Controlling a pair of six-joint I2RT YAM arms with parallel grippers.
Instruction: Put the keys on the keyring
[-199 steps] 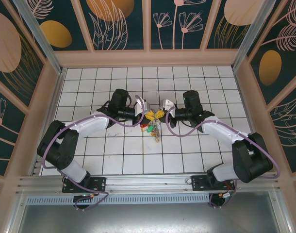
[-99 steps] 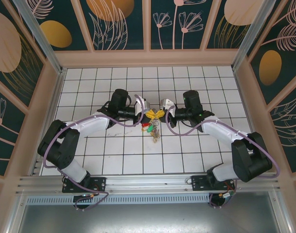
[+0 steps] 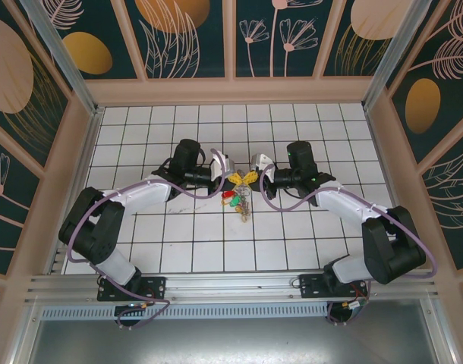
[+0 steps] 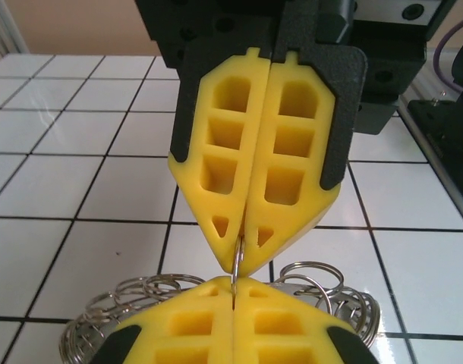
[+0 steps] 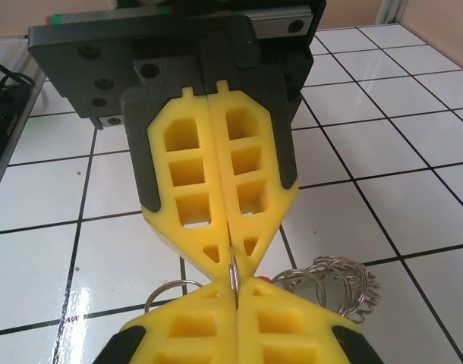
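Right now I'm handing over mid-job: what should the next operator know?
Left tool: shut on a thin ring.
Right tool: shut on the same ring, tip to tip with the left.
Keys and keyring: bunched together by the tips.
Done: ring pinched from both sides.
Left: threading the keys; cannot tell whether any is on yet.

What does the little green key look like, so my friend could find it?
On the white tiled table, find the middle, where two pairs of yellow fingers meet tip to tip, pinching a thin silver ring. Just toward the arms' bases hangs a small jumble of keys; the green key has a bright green head, right beside a red one.
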